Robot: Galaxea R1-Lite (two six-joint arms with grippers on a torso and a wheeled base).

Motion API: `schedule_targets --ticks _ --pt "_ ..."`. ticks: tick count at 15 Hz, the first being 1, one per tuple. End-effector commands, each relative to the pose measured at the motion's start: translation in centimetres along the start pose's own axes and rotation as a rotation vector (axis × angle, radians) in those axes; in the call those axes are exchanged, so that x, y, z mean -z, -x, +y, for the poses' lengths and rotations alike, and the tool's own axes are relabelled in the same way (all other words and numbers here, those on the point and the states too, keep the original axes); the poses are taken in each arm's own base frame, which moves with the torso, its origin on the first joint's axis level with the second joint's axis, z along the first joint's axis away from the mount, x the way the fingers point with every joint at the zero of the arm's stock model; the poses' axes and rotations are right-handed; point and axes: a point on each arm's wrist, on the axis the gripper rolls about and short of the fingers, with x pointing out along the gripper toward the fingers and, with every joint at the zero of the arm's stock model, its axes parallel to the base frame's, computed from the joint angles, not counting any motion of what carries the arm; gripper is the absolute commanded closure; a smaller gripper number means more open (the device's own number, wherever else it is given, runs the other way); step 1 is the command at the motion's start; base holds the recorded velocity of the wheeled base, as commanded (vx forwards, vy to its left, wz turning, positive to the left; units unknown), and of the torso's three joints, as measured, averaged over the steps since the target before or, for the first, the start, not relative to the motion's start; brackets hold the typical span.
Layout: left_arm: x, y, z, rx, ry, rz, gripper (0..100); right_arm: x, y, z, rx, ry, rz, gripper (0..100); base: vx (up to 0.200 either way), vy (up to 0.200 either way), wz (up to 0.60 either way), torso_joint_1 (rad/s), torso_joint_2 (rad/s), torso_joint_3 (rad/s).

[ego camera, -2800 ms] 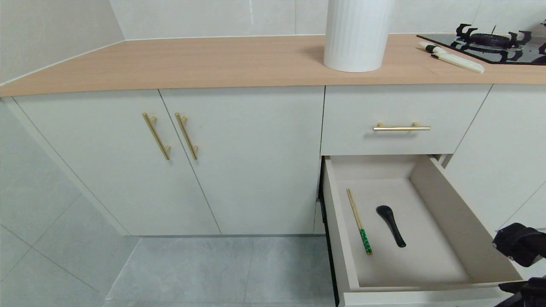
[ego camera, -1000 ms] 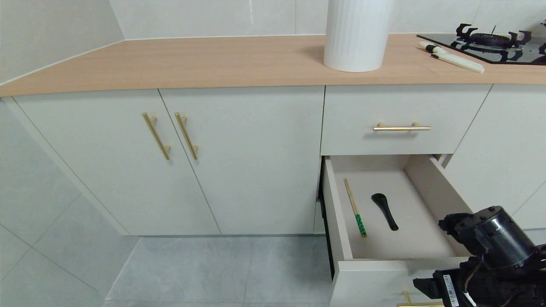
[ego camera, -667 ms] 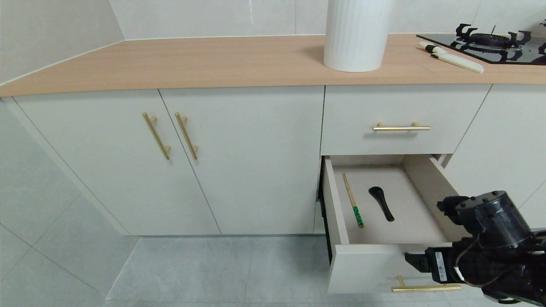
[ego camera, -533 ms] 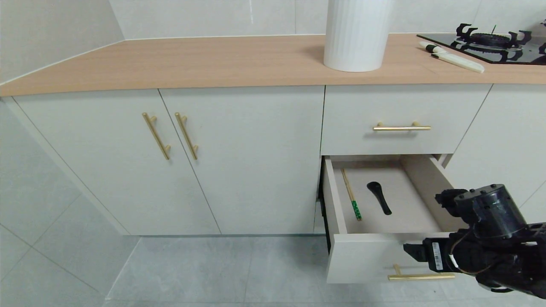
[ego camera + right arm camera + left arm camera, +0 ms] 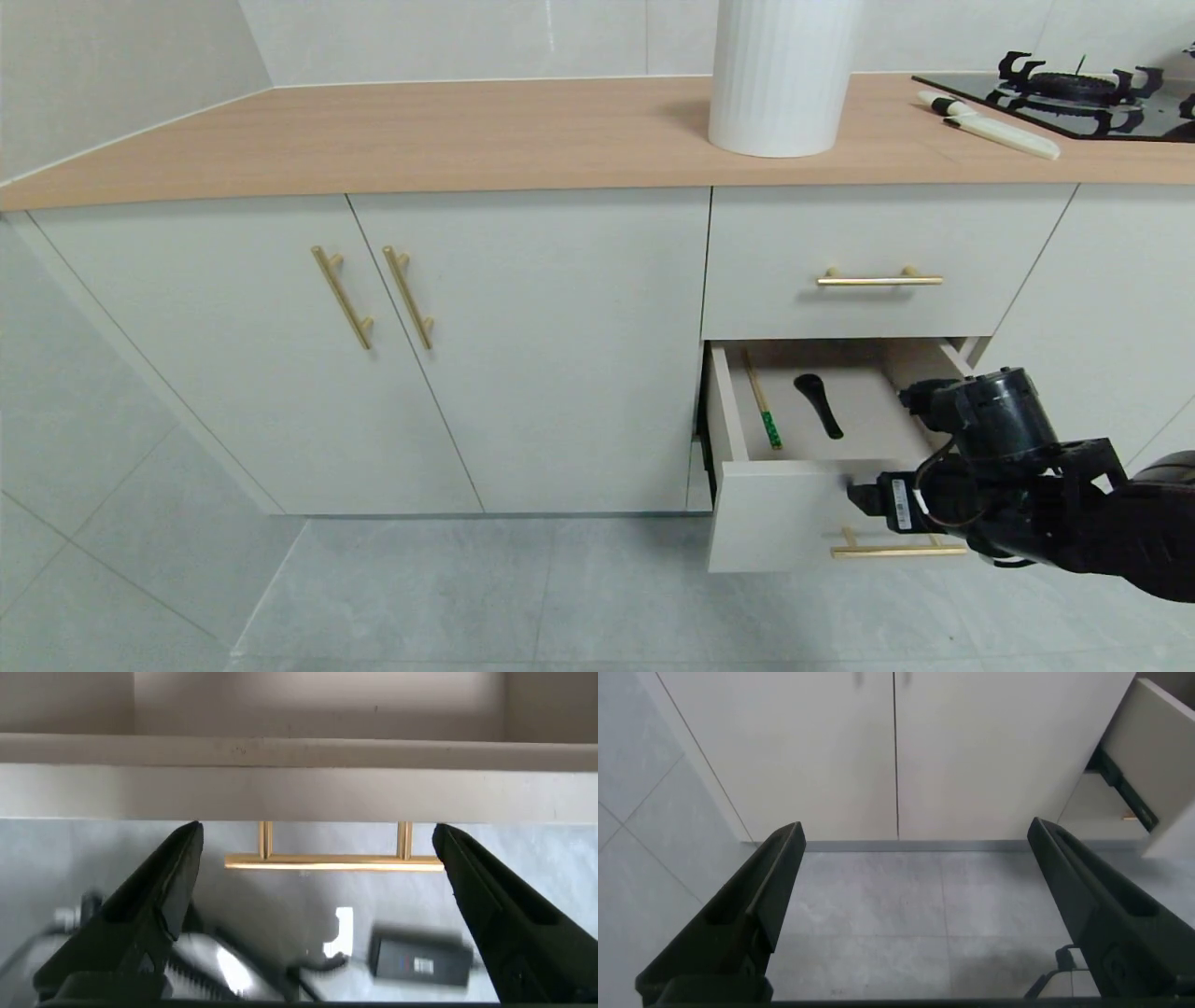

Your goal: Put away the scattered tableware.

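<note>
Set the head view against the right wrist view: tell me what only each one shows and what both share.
Only the head view: the chopsticks and black spoon lying in the open drawer, plus the counter with a white container and a knife. Only the right wrist view: the handle seen between the right gripper's wide-spread fingers. Both: the right gripper, the drawer's front and its gold handle.

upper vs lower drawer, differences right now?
Upper drawer is shut flush; lower drawer stands partly open. Upper hides its contents; lower shows chopsticks and a black spoon. The open right gripper faces the lower's handle; nothing is at the upper's. Both have pale fronts and gold bar handles.
</note>
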Motion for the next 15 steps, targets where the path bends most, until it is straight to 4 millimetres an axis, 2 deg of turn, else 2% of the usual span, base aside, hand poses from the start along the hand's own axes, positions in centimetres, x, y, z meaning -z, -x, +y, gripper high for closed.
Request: schedule_targets --ticks 1,5,7,15 --pt "0.0 0.0 0.0 0.0 0.0 0.001 0 -0.4 -2.3 -0.2 0.024 0.002 -0.002 0 0.0 0.0 0.0 0.0 0.0 0.0" --pt "0.0 0.0 0.0 0.0 0.0 0.001 0 -0.9 -5.0 -0.2 0.037 0.012 -0.019 0 0.0 0.0 0.0 0.0 0.0 0.0" --pt "0.0 0.0 0.0 0.0 0.0 0.001 0 -1.1 -5.5 0.0 0.032 0.002 -0.05 0 0.0 0.0 0.0 0.0 0.0 0.0" --pt "0.0 0.0 0.0 0.0 0.0 0.001 0 -1.3 -9.7 -0.1 0.03 -0.083 -0.25 0 0.0 0.0 0.0 0.0 0.0 0.0"
